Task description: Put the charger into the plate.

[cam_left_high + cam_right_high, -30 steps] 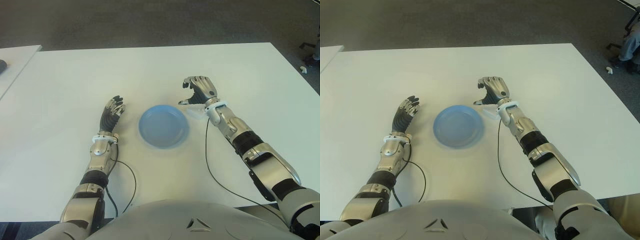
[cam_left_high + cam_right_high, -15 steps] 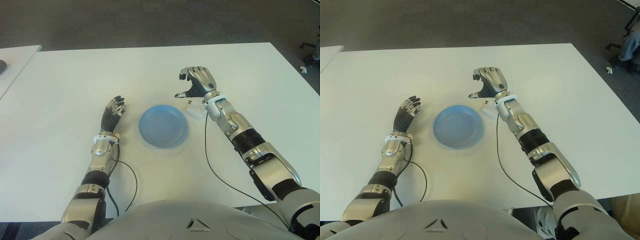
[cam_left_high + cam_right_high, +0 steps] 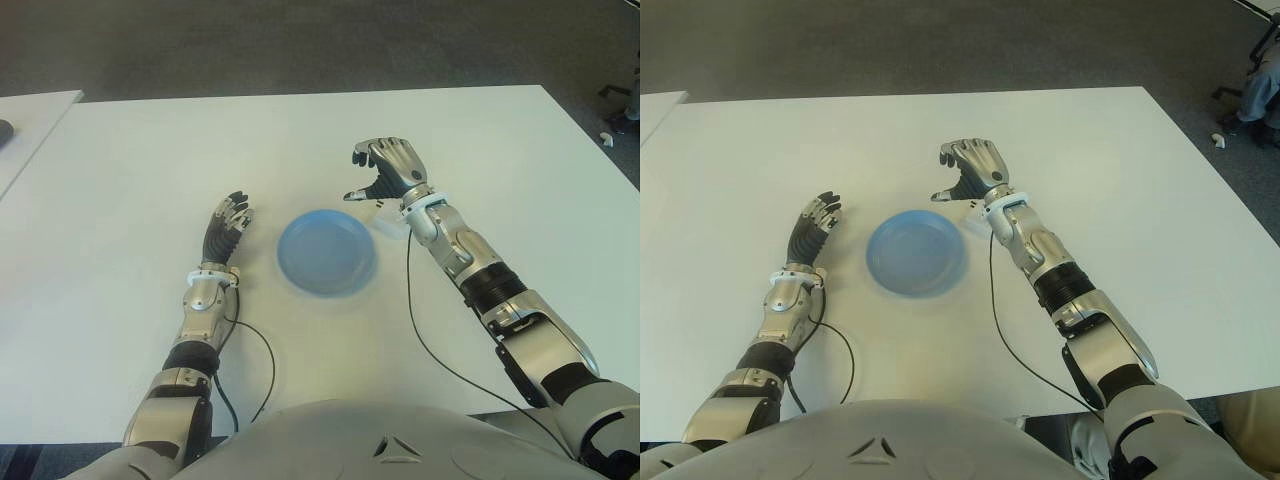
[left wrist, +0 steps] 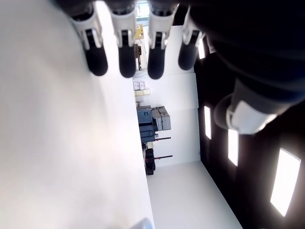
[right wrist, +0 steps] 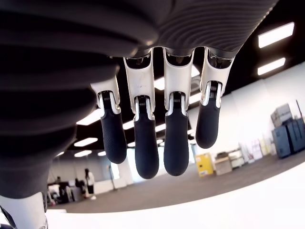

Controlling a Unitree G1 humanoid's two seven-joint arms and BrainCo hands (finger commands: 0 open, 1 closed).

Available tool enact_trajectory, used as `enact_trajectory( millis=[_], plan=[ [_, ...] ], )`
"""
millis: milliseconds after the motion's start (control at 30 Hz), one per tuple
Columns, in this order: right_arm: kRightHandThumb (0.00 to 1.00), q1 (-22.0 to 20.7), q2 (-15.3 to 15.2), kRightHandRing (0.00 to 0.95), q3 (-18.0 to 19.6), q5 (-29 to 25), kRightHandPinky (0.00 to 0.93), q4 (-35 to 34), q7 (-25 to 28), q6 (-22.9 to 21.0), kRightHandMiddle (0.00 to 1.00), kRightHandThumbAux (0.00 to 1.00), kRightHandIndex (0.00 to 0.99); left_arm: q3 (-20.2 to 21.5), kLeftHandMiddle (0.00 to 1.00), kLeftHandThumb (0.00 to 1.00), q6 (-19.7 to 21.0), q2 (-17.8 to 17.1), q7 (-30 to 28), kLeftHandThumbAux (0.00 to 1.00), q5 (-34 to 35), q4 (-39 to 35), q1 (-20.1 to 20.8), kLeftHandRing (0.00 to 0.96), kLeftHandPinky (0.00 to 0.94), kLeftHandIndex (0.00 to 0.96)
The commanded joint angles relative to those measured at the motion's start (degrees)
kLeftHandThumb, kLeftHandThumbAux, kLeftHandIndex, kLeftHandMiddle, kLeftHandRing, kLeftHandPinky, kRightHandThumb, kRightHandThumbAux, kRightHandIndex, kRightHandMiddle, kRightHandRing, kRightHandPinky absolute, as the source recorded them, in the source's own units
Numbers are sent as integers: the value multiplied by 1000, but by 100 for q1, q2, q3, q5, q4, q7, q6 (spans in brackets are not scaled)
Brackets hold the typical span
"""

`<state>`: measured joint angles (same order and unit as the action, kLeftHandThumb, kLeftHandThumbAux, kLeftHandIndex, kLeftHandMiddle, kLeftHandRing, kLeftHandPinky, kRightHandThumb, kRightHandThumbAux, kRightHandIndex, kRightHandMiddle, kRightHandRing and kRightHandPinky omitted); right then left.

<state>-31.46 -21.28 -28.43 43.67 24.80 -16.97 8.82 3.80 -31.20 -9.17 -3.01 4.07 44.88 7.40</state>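
White table (image 3: 140,160): empty, spread right hand (image 3: 385,172) hovering over small white charger (image 3: 390,223); ideally pinching its sides beside round blue plate (image 3: 327,252). Left hand (image 3: 224,226) lying relaxed, empty.

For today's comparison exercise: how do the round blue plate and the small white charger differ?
The round blue plate is large, shallow and fully visible; the small white charger is boxy, far smaller and partly hidden under the right robot hand. The plate lies nearer the left robot hand. Both sit on the white table.
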Motion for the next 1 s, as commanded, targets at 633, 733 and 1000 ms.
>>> enact_trajectory(
  millis=[633, 733, 1000],
  plan=[
    [351, 457, -754, 6, 51, 29, 7, 407, 963, 53, 7, 181, 6, -219, 191, 52, 1053, 454, -208, 518, -93, 826, -1003, 175, 185, 176],
    [341, 572, -782, 2, 86, 69, 2, 342, 1057, -112, 2, 148, 1, -229, 190, 50, 1068, 441, -205, 517, -107, 807, -1005, 173, 179, 172],
    [337, 838, -771, 0, 144, 153, 0, 352, 1120, -537, 0, 110, 0, -216, 195, 46, 1108, 412, -248, 523, -83, 798, -987, 175, 176, 168]
  ],
)
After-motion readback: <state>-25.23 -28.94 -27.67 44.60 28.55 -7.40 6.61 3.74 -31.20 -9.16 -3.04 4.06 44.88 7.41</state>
